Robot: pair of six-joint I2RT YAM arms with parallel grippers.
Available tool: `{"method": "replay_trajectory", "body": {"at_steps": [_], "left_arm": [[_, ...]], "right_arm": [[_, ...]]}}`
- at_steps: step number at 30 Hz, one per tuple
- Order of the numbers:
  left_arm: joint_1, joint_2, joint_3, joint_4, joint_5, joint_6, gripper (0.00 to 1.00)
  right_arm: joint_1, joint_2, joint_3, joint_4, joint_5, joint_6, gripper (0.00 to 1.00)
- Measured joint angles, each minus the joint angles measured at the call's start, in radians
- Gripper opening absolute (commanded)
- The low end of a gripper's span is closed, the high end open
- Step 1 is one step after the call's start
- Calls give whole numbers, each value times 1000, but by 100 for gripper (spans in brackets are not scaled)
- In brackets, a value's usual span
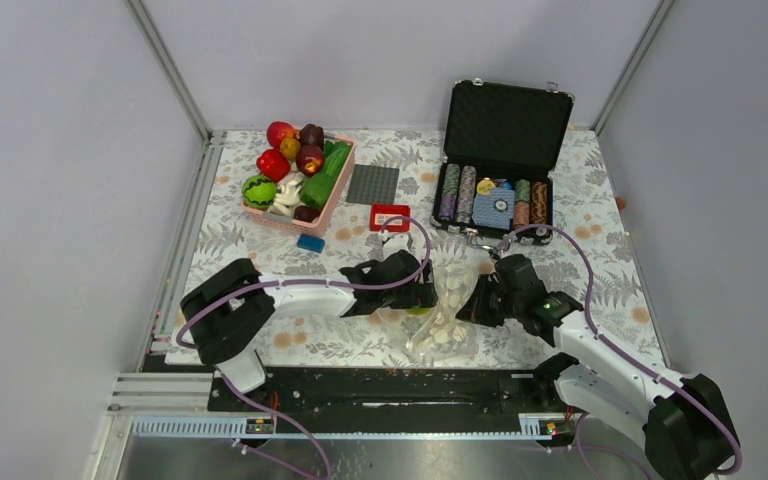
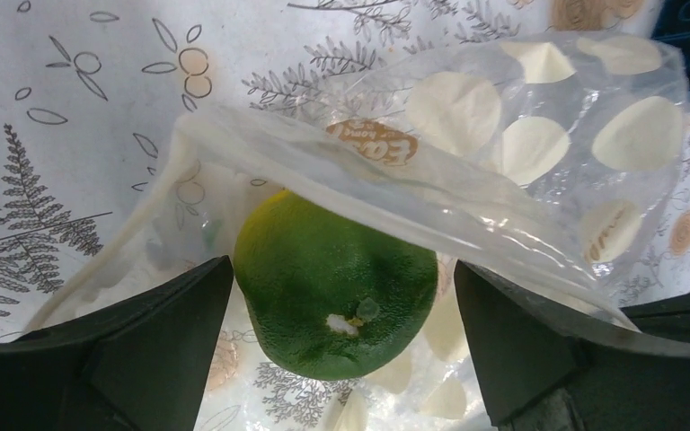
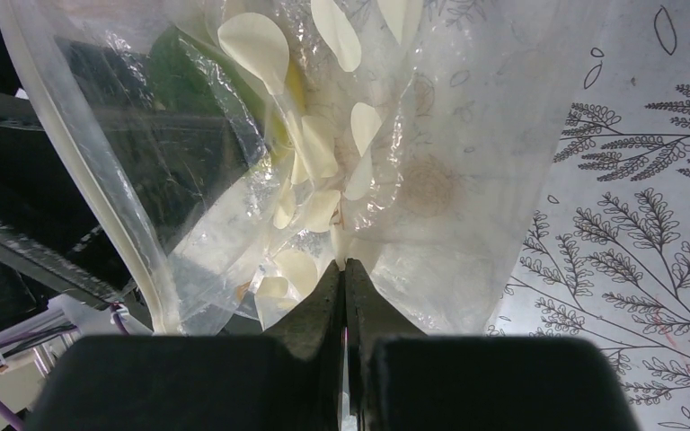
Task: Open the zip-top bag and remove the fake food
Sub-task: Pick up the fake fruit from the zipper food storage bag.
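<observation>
Zip-top bag [image 1: 447, 305], lower centre of top view: mouth already open, right gripper [image 3: 343, 269] clamped on its film. Green fake citrus [image 2: 332, 287] not yet out, sitting in the mouth between the wide-apart fingers of the left gripper [image 1: 422, 295]. Upper rim film drapes over the fruit; bare bench [image 1: 250, 250] to the left looks roomy, pink basket [image 1: 340, 185] well apart.

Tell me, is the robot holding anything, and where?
The right gripper pinches the zip-top bag by its thin plastic wall. The left gripper is open around the green fruit, holding nothing.
</observation>
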Motion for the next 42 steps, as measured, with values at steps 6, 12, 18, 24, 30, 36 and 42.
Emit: {"method": "replay_trajectory", "body": {"at_steps": [6,12,18,24,30,36,42], "left_arm": [[-6,23,14,-22,-3,2,71],[-15,27,28,-50,-9,11,55],[-21,-8,33,-128,-19,23,52],[-21,-167,30,-254,-35,40,50],[-8,-406,3,-349,-59,51,50],[183,-575,4,-457,-51,115,51],[509,-586,152,-575,-21,271,51]], "right_arm": [[0,0,-1,0,0,0,0],[0,-2,-1,-1,0,-1,0],[0,-35,-1,-2,21,0,0],[1,-122,-1,-46,122,11,0],[1,-245,-9,-99,242,40,0],[1,-274,-11,-117,283,46,0],[1,-255,-18,-124,282,47,0]]}}
